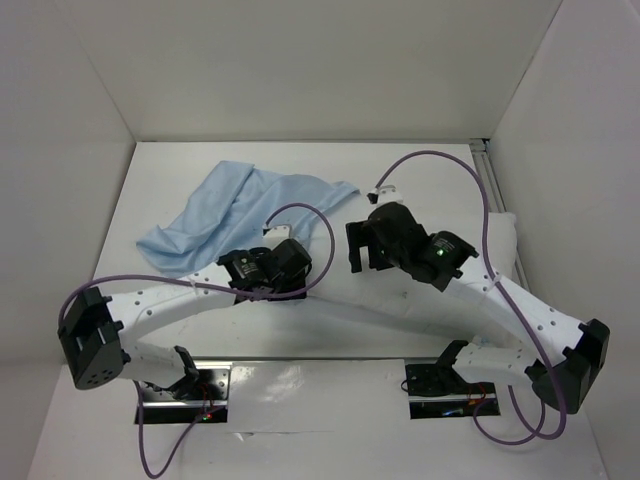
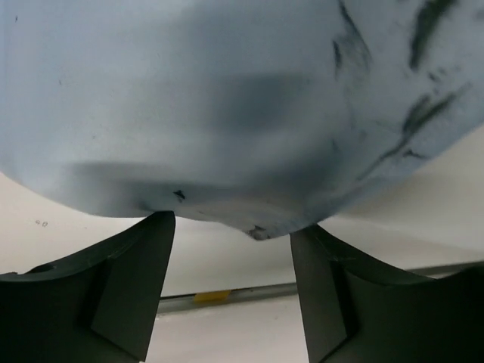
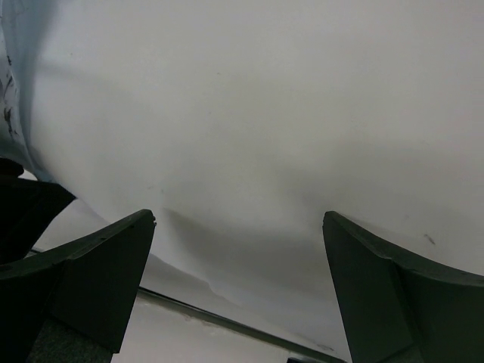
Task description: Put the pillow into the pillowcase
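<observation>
Top external view is showing the pillow (image 1: 500,235) lying across the table's (image 1: 300,160) middle and right, the pillowcase (image 1: 235,210) trailing toward the far left corner. Thin, wrinkly blue cloth is draping over a plump bulge before the left gripper (image 2: 233,225), whose jaws are standing partly apart at the hem (image 2: 257,231); the right gripper (image 3: 239,217) is gaping wide against white pillow. Pinching hem alone, not stuffing, is looking wisest
</observation>
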You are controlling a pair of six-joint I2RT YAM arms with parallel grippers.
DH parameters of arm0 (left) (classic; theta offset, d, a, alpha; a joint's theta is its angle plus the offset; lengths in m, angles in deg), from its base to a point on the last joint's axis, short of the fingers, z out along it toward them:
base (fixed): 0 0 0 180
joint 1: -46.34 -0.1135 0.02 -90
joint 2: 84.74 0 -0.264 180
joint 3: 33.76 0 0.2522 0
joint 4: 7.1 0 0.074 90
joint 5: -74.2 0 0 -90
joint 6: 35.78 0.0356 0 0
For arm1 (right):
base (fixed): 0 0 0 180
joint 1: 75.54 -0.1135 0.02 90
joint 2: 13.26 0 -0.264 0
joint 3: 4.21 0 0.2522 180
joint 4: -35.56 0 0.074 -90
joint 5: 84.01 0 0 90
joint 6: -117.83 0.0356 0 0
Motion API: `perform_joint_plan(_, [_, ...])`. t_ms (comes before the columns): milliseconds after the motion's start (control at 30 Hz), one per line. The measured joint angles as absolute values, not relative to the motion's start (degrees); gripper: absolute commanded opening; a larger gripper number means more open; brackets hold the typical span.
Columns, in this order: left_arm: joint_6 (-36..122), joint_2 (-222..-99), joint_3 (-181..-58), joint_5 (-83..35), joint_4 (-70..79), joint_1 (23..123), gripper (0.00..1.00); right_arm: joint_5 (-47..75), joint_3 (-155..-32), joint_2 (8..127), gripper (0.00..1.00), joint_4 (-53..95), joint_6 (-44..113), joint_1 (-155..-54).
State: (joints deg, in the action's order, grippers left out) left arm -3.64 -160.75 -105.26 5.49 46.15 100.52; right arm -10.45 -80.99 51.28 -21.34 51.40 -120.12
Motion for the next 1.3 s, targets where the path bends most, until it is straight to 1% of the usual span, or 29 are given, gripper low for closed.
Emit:
perform_joint_plan(33, [-4.0,-161.6,-105.3,6.1,45.9,100.5,0.74,-10.7,-81.1,51.3,1.0,-22.0,51.4,-120.1])
perform_joint_plan(67, [-4.3,-162.3,-105.3,6.7,45.7,100.5,0.68,-10.8,-81.3,51.3,1.0,-22.8,51.4,-120.1])
perform_joint_plan(133, [-4.7,-163.1,-105.3,8.0,45.4,100.2,0.6,-11.2,-82.0,51.3,1.0,-24.4,51.4,-120.1])
perform_joint_plan(167, [-4.8,-163.2,-105.3,8.4,45.5,100.1,0.54,-11.3,-82.5,51.3,1.0,-25.4,51.4,-120.1])
perform_joint_plan(200, [-4.9,-163.3,-105.3,8.8,45.5,100.0,0.46,-11.4,-82.8,51.3,1.0,-26.2,51.4,-120.1])
perform_joint_plan(233, [-5.0,-163.3,-105.3,9.3,45.5,99.9,0.28,-11.5,-82.9,51.3,1.0,-26.5,51.3,-120.1])
perform_joint_plan(267, [-5.5,-163.3,-105.4,9.6,45.6,99.8,0.17,-11.7,-82.9,51.2,1.0,-26.8,51.1,-120.1])
perform_joint_plan(300, [-5.5,-163.3,-105.5,10.0,45.6,99.6,0.07,-11.7,-82.7,51.3,1.0,-26.8,51.1,-120.1])
perform_joint_plan(333, [-5.5,-163.3,-105.7,10.1,45.9,99.5,0.0,-11.8,-81.9,51.3,1.0,-26.2,50.9,-120.1])
perform_joint_plan(400, [-4.6,-163.3,-107.0,10.1,46.6,99.4,0.0,-11.9,-79.7,51.6,0.76,-24.5,50.6,-120.1])
perform_joint_plan(433, [-4.2,-163.3,-107.7,10.0,46.8,99.4,0.0,-11.9,-78.7,52.4,0.6,-24.0,50.3,-120.1])
perform_joint_plan(467, [-3.7,-163.3,-108.8,9.7,47.3,99.4,0.0,-12.0,-78.0,53.9,0.42,-22.7,50.1,-120.0])
perform_joint_plan(500, [-2.9,-163.4,-109.9,9.3,47.5,99.4,0.0,-12.1,-77.8,55.8,0.11,-21.2,49.5,-119.8])
perform_joint_plan(533, [-1.9,-163.5,-111.4,8.5,48.1,99.3,0.0,-12.3,-77.9,58.0,0.01,-19.8,49.3,-119.3])
perform_joint_plan(567, [-0.7,-164.3,-113.9,7.4,48.7,99.2,0.0,-12.4,-78.5,60.2,0.0,-18.5,49.1,-118.8])
perform_joint_plan(667, [4.9,-168.2,-123.6,4.5,50.3,98.0,0.0,-12.2,-84.4,67.8,0.0,-16.6,48.3,-116.3])
perform_joint_plan(800, [13.7,-177.6,-142.7,-2.2,51.7,92.2,0.0,-11.4,-99.2,75.4,0.0,-16.5,46.2,-109.2])
perform_joint_plan(867, [16.9,-182.6,-153.3,-7.5,52.0,88.1,0.0,-10.3,-105.5,77.1,0.0,-14.4,45.8,-105.4])
perform_joint_plan(967, [19.6,-188.7,-167.4,-16.5,50.8,83.0,0.0,-8.4,-109.4,77.4,0.0,-11.4,45.9,-102.7])
perform_joint_plan(1067, [20.3,-189.4,-169.8,-23.9,49.8,82.3,0.0,-5.4,-106.5,76.9,0.0,-5.9,47.7,-102.8])
perform_joint_plan(1133, [20.7,-187.8,-164.6,-27.3,48.1,83.0,0.0,-3.0,-100.6,76.4,0.0,-1.2,49.7,-103.0])
perform_joint_plan(1167, [20.6,-186.7,-160.1,-28.6,47.5,83.5,0.0,-1.3,-97.2,76.2,0.0,1.1,51.1,-103.1])
perform_joint_plan(1200, [20.4,-185.0,-154.0,-29.4,46.3,84.0,0.03,0.6,-93.4,76.1,0.0,3.7,52.5,-103.4])
perform_joint_plan(1233, [20.0,-183.9,-148.9,-30.0,46.1,84.5,0.13,2.2,-89.9,75.8,0.0,6.0,53.7,-103.8])
perform_joint_plan(1300, [19.4,-181.9,-139.5,-30.7,46.1,85.3,0.46,5.2,-83.4,74.6,0.0,9.5,55.8,-105.0])
